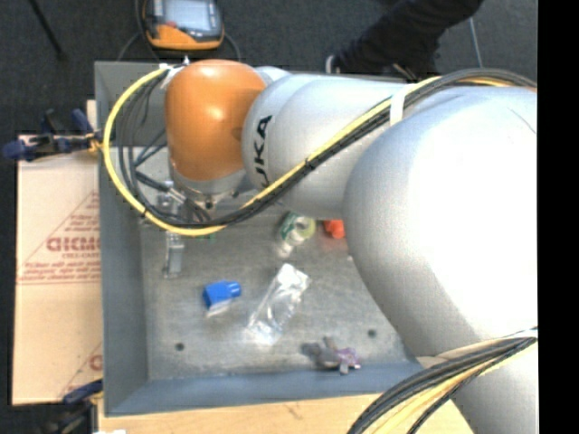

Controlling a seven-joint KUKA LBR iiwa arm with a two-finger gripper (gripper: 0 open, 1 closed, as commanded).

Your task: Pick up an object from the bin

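Near the tool [173,257] lies a blue block [222,294].

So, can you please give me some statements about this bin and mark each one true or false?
1. A blue object lies on the floor of the bin. True.
2. The clear plastic bag lies left of the blue object. False: it lies to its right.
3. A purple object lies by the bin's near wall. True.
4. The gripper holds the blue object. False: that object lies on the floor, apart from it.
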